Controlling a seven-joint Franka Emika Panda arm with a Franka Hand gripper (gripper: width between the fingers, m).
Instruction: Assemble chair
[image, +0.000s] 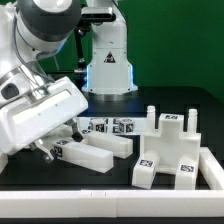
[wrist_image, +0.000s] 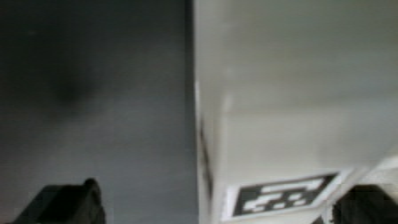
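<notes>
White plastic filled half the wrist view: the chair's slab (wrist_image: 294, 100) lay flat on the black table (wrist_image: 89, 90), its tag (wrist_image: 285, 195) between the spread fingers (wrist_image: 71, 205). The gripper (wrist_image: 222, 208) stood fully released and held nothing, hovering over the slab's end at the exterior view's left. We judged the main risk to be the off-centre line-up. One finger had wide bare table beside it, while the other appeared close to the slab's far edge. A descent could therefore land a fingertip on top and tip or shove the piece. A skidding slab could knock the tagged bars (image: 108, 127) just behind it. Open room lay toward the camera, but the pegged block (image: 170, 150) and the border rail (image: 215, 178) closed off the exterior view's right.
</notes>
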